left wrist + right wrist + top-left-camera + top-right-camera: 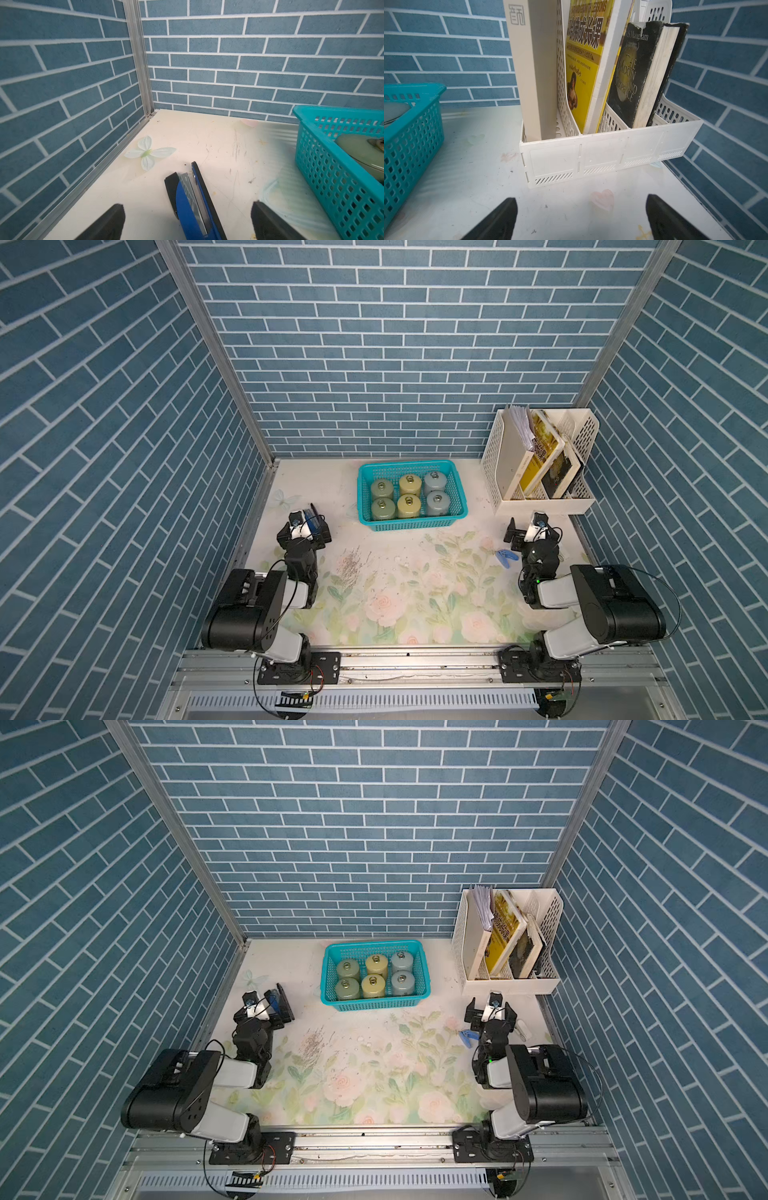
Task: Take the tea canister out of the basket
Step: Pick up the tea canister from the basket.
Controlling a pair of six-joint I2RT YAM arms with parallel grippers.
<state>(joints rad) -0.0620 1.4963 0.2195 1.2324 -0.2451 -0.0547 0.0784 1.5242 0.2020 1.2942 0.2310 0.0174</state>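
Note:
The teal basket (pixel 405 465) (pixel 374 944) stands at the back middle of the table, in both top views. Several round tea canisters with ring-topped lids stand upright in it: green (pixel 382 489), yellow (pixel 410 485) and grey-blue (pixel 435 483). My left gripper (pixel 308 526) (pixel 188 207) is open, left of the basket and low over the table. A blue and black stapler (pixel 191 199) lies below its fingers, touching neither. My right gripper (pixel 533 531) (pixel 582 202) is open and empty, right of the basket. A basket corner (pixel 415 124) shows in the right wrist view.
A white perforated file rack (pixel 540 499) (pixel 591 158) holding books stands at the back right, just ahead of my right gripper. A small blue clip (pixel 505 558) lies on the floral table cover beside the right arm. Brick-pattern walls close in three sides.

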